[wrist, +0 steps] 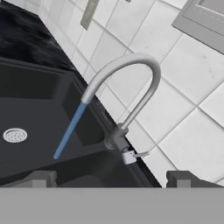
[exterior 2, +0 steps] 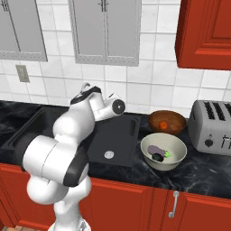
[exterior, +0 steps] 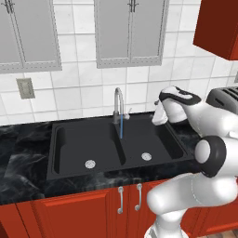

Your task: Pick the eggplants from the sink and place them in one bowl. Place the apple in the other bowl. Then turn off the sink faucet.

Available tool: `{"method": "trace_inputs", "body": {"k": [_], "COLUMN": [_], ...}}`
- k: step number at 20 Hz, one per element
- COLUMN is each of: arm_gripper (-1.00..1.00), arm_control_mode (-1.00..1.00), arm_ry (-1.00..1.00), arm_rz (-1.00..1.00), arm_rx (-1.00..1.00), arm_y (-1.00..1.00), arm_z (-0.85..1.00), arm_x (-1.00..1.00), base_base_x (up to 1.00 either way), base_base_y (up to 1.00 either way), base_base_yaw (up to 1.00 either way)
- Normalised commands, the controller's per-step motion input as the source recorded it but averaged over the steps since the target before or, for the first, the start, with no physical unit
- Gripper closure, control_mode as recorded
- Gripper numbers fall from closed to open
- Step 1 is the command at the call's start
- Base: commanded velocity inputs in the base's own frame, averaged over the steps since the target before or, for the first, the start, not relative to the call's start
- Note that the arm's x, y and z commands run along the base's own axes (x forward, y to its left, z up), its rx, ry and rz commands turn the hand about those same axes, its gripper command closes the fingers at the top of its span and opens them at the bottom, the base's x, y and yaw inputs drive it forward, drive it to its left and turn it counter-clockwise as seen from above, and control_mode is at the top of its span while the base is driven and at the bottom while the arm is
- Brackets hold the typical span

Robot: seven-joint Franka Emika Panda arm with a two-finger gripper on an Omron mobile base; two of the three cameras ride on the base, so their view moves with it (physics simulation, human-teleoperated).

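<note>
Arm (exterior: 204,153) risen from the base, elbow bent high, forearm reaching forward, wrist (exterior 2: 106,107) turned sideways; gripper (wrist: 111,178) empty, jaws spread wide apart, two dark fingertips (wrist: 41,178) touching nothing.

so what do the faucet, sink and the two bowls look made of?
Faucet: brushed metal, silver-grey with a soft sheen. Sink: matte black, maybe composite; no glare. Brown bowl: looks like wood, reddish-brown with an orange inside. Pale bowl: probably glazed ceramic, smooth grey-cream.

You see a brushed-metal faucet (wrist: 131,83), a matt black sink (exterior: 100,139), a glossy marbled counter (exterior: 23,162) and a wood-like bowl (exterior 2: 168,121).
</note>
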Motion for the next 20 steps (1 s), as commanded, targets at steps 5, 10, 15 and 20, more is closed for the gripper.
{"method": "trace_inputs", "body": {"k": [5,10,15,20], "arm_gripper": [-1.00,-1.00,-1.00,-1.00], "arm_control_mode": [-1.00,-1.00,-1.00,-1.00], "arm_ry": [0.00,0.00,0.00,0.00], "arm_rz": [0.00,0.00,0.00,0.00], "arm_rx": [0.00,0.00,0.01,0.02], "arm_y": [0.00,0.00,0.00,0.00], "arm_z": [0.00,0.00,0.00,-0.05], "arm_x": [0.10,0.21,0.21,0.19], "base_base_x": [0.00,0.00,0.00,0.00], "base_base_y": [0.00,0.00,0.00,0.00], "base_base_yaw": [0.00,0.00,0.00,0.00]}}
